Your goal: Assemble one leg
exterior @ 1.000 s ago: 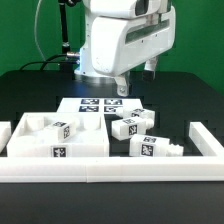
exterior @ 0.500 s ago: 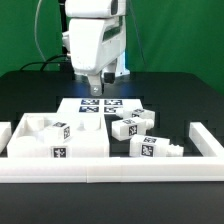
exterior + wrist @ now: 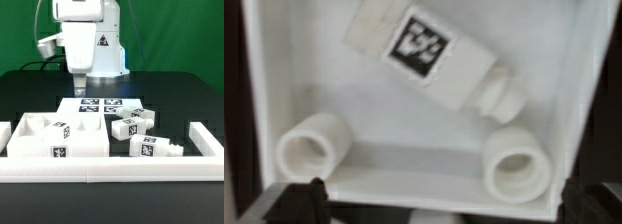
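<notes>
You've got the gripper (image 3: 77, 90) hanging w/ jaws spread, nothing between; fingertips (image 3: 299, 196) well apart in wrist view; below them a leg (image 3: 423, 52) lies flat on the panel (image 3: 402, 125), tag up, peg end near two round fittings (image 3: 310, 150); other legs (image 3: 150, 148) lie off the panel's side, toward exterior view's right, near the marker board (image 3: 100, 104).

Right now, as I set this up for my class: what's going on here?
A robot arm holds its pincer above the back of the table, toward the exterior view's left. The jaws stand open with nothing gripped. The wrist view shows one tagged leg lying on a white surface below. More legs lie loose toward the exterior view's right, near the marker board.
</notes>
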You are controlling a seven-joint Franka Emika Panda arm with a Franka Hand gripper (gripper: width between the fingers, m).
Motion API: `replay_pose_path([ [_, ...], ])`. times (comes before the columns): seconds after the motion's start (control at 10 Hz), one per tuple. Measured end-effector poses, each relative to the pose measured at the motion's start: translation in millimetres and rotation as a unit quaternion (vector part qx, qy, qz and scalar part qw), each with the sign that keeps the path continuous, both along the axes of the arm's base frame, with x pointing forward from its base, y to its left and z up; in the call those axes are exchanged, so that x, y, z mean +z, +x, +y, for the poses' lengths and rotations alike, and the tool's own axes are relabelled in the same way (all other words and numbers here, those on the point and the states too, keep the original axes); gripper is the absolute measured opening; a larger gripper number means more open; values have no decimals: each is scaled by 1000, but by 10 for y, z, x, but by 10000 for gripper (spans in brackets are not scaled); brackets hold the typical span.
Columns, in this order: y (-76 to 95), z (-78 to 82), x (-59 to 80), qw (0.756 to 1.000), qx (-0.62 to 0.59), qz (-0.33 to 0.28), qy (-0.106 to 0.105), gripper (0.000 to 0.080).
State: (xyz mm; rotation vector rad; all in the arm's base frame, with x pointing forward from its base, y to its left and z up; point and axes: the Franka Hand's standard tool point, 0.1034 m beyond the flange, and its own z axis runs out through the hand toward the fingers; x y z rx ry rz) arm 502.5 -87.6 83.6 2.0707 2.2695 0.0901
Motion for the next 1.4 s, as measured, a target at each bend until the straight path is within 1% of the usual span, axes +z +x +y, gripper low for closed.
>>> replay_pose_path([
  [0.1, -74, -139, -37, 1000, -4, 6, 0, 650],
  [0.2, -37, -121, -18, 1000, -18, 3, -1, 650],
  [0.3, -38, -95, -24, 1000, -15, 3, -1, 650],
  [0.5, -66, -128, -59, 1000, -17, 5, 0, 650],
  [0.6, -187, -250, -167, 1000, -20, 8, -1, 650],
  [0.7, -284, -323, -246, 999, -33, 16, 2, 650],
  [1.0, -421, -471, -430, 998, -48, 26, 7, 650],
  [1.2, -451, -492, -521, 998, -53, 33, 10, 650],
  [1.4, -468, -445, -614, 997, -56, 41, 14, 650],
])
